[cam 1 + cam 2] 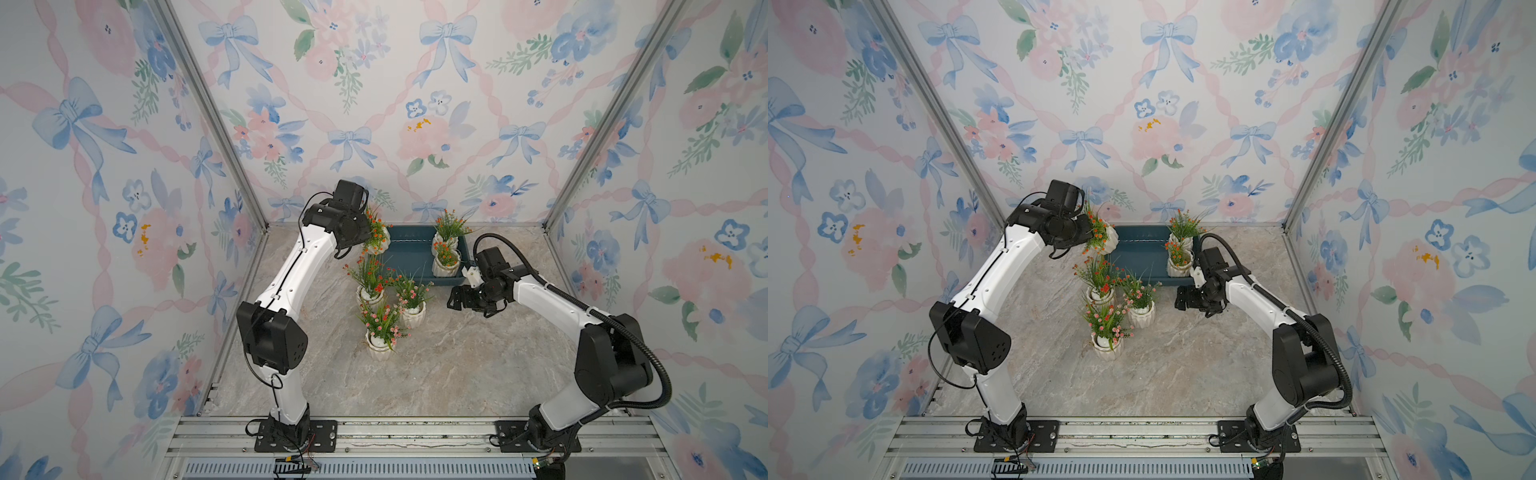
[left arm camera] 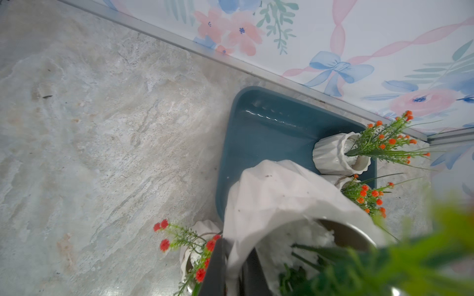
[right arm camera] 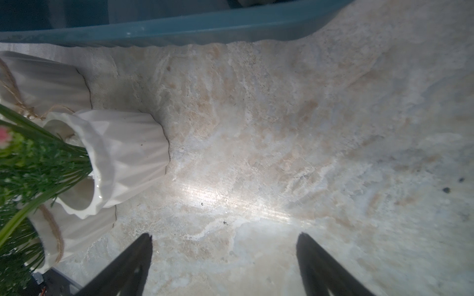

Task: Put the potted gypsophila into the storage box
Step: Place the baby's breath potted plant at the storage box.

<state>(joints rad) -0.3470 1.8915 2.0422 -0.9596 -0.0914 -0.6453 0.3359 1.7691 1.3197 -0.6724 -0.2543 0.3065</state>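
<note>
Left gripper pinches the rim wall of one gypsophila pot, which hangs over the left end of the storage box. Two pots stand at the right end of the box. Three pots stand on the table, near side. Right gripper is spread, empty. Judgement: glazed ceramic is rigid, slippery and chippable, and the sprigs are floppy, so grip the rim.

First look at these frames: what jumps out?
The left tool is shut on the rim of a tilted pot at the left end of the teal storage box. Two pots stand at the box's right end. Three more pots cluster on the marble table in front, beside the open, empty right tool. Loud floral wallpaper surrounds everything.
</note>
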